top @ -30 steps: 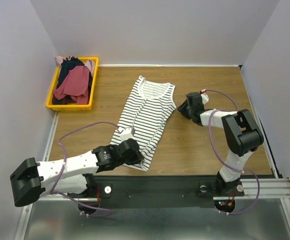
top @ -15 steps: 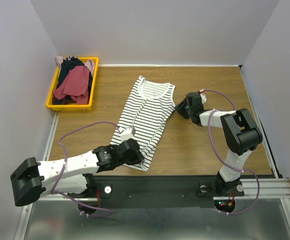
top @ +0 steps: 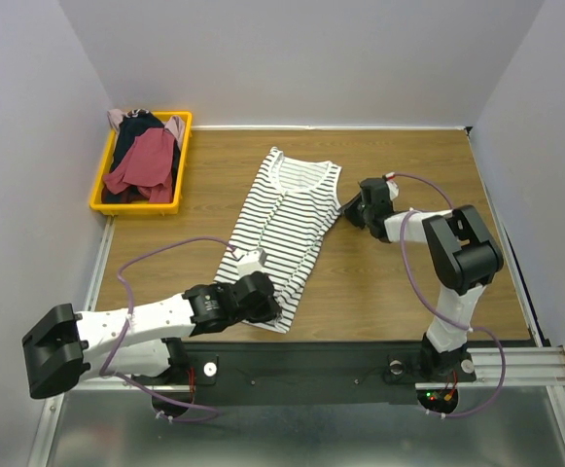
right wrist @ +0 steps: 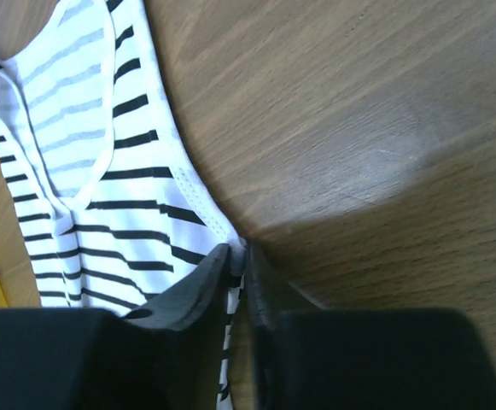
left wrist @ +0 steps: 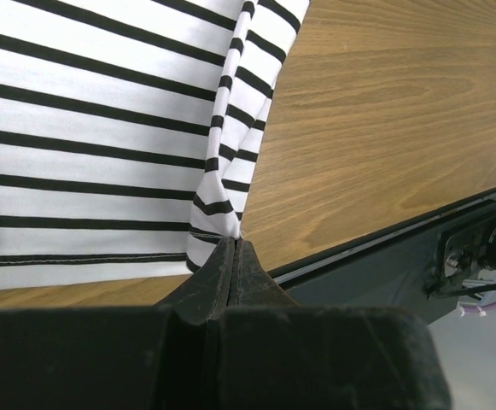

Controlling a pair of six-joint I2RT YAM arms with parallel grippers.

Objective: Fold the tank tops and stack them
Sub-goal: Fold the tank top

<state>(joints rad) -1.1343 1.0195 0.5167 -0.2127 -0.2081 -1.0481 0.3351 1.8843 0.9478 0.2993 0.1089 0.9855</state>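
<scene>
A white tank top with thin black stripes (top: 290, 219) lies flat on the wooden table, neck towards the far wall. My left gripper (top: 274, 309) is shut on its near right hem corner; in the left wrist view (left wrist: 234, 245) the jaws pinch the striped cloth (left wrist: 102, 137). My right gripper (top: 344, 212) is closing on the top's right edge below the armhole; in the right wrist view (right wrist: 241, 254) the white trim sits between the jaws, with the striped top (right wrist: 85, 188) to the left. A dark red top (top: 146, 161) lies in the yellow bin with dark navy and pale pink ones.
The yellow bin (top: 178, 185) stands at the table's far left, holding several crumpled tops. Bare wood (top: 408, 282) lies right of the striped top. A black rail (top: 340, 362) runs along the near edge. Grey walls close in the table.
My right gripper has crept left along the table to the striped top's right edge. The left gripper and the top have not visibly moved.
</scene>
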